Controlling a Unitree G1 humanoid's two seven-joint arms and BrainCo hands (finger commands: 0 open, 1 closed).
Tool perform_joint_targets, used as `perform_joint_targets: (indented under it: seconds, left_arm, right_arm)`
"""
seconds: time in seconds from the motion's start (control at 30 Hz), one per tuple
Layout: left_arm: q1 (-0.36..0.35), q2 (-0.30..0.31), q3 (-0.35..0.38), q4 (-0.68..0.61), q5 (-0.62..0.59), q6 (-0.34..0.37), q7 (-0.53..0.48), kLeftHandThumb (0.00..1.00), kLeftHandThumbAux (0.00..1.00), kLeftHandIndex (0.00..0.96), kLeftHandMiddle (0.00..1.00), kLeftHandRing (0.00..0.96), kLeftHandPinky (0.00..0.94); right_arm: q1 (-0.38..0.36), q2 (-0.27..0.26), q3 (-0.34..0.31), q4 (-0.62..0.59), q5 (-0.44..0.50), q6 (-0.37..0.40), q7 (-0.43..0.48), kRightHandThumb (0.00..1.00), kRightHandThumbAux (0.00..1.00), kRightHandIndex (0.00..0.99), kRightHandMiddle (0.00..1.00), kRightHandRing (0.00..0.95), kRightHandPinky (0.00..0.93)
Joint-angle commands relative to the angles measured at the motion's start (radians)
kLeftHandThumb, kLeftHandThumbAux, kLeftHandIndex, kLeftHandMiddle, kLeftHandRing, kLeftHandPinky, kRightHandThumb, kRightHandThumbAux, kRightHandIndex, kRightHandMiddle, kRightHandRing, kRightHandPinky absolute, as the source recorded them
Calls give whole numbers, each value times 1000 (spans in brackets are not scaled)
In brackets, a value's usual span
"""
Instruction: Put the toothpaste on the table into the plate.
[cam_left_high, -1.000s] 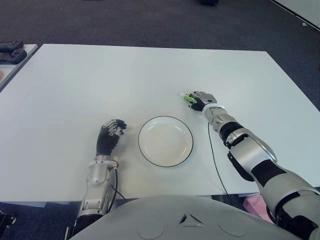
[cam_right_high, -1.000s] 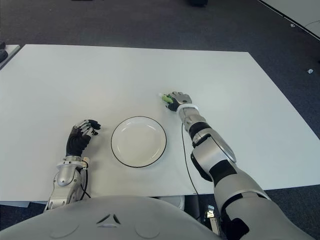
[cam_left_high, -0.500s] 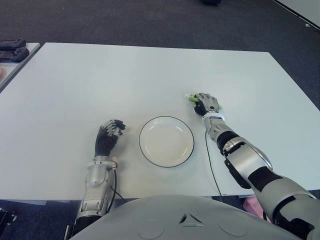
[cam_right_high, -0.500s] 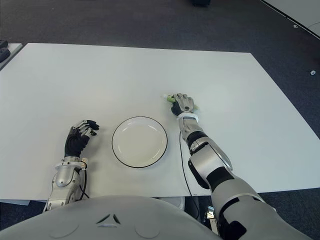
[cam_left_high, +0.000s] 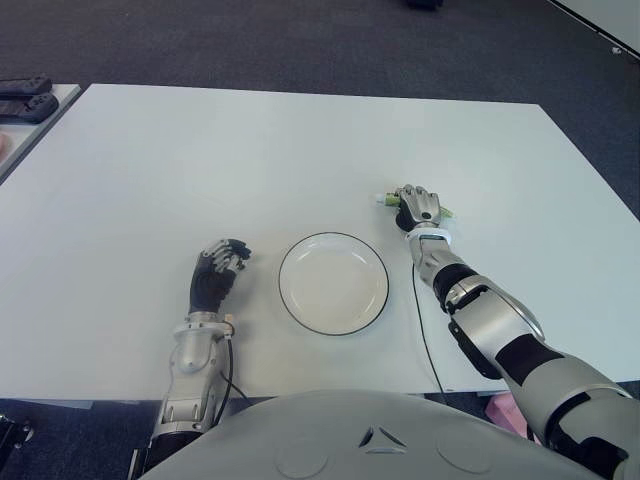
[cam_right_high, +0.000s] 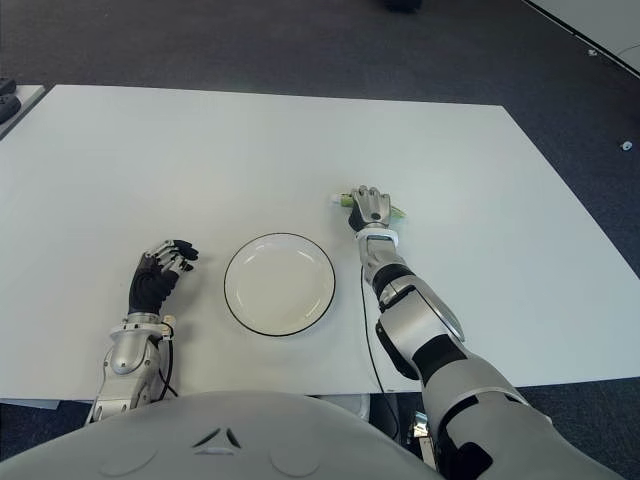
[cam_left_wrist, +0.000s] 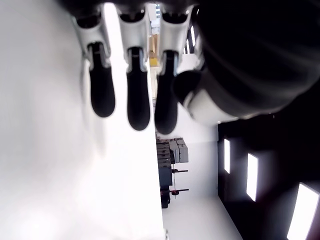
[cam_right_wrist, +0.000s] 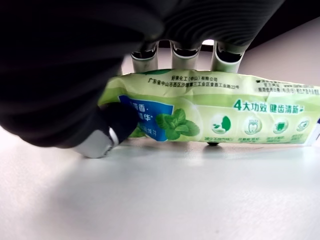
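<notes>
The toothpaste (cam_right_wrist: 210, 117) is a green tube with mint leaves printed on it. My right hand (cam_left_high: 414, 205) is closing on it, thumb (cam_right_wrist: 120, 119) on one side and fingers (cam_right_wrist: 182, 54) on the other. The tube sits low over the white table (cam_left_high: 250, 160); I cannot tell if it touches. Its cap end (cam_left_high: 383, 199) and tail (cam_left_high: 447, 211) stick out on either side of the hand. The white plate (cam_left_high: 333, 236) with a dark rim lies empty, nearer to me and to the left of that hand. My left hand (cam_left_high: 220, 266) shows left of the plate, fingers (cam_left_wrist: 132, 95) loosely curled and holding nothing.
A black cable (cam_left_high: 423, 320) runs along the right forearm over the table. Dark objects (cam_left_high: 25, 104) lie on a neighbouring surface at the far left. Dark carpet lies beyond the table's far edge.
My right hand has shifted a little to the right and turned, closing on the toothpaste; the tube now lies crosswise in the hand. The left hand has not moved.
</notes>
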Motion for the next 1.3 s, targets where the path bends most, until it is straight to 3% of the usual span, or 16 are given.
perform_joint_targets:
  seconds: [0.03, 0.6, 0.83, 1.3]
  left_arm:
    - [5, -6, 8, 17, 0, 27, 11, 703, 725, 426, 470, 460, 462]
    - [-1, -2, 10, 21, -9, 20, 6, 704, 724, 428, 476, 469, 476]
    - [4, -8, 10, 7, -2, 35, 17, 705, 724, 427, 468, 465, 468]
    - [8, 0, 5, 4, -1, 32, 13, 703, 724, 427, 483, 474, 471]
  right_arm:
    - [86, 16, -7, 59, 12, 27, 58, 850, 679, 394, 546, 826, 874]
    - [41, 22, -74, 42, 62, -30, 66, 848, 682, 390, 544, 869, 882]
    - [35, 16, -111, 37, 86, -79, 17, 848, 682, 392, 547, 862, 868]
    - [-62, 9, -205, -15, 169, -182, -27, 847, 682, 392, 518, 778, 701]
